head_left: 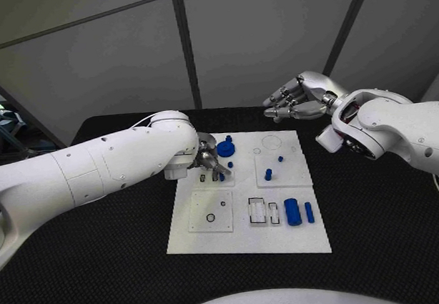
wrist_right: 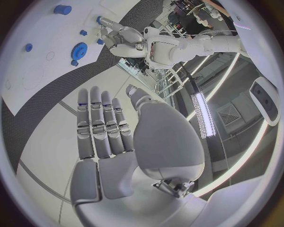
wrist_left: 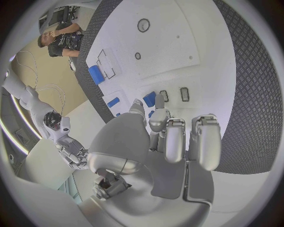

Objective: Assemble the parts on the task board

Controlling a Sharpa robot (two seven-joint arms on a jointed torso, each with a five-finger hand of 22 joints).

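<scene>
Table: a black table with a fine woven-looking texture carries the flat white rectangular task board at its middle.
Near edge of board: a smooth blue cylinder lies on its side, with a thinner blue rod just beside it; both sit next to black-outlined rectangular slots.
Near left panel: a square raised white plate shows a small dark ring and a few pin holes.
Middle of board: two short blue pegs stand on the far right panel, one close behind the other.
Far left of board: a round blue toothed gear rests flat, with a small blue stud just in front of it.
Left hand: the silver metal left hand hangs fingers-down over the board's far left part, beside the gear; its fingers are curled inward and whether they pinch anything cannot be told.
Right hand: the silver right hand floats beyond the board's far right corner, holding nothing, fingers straight and side by side in the right wrist view.
</scene>
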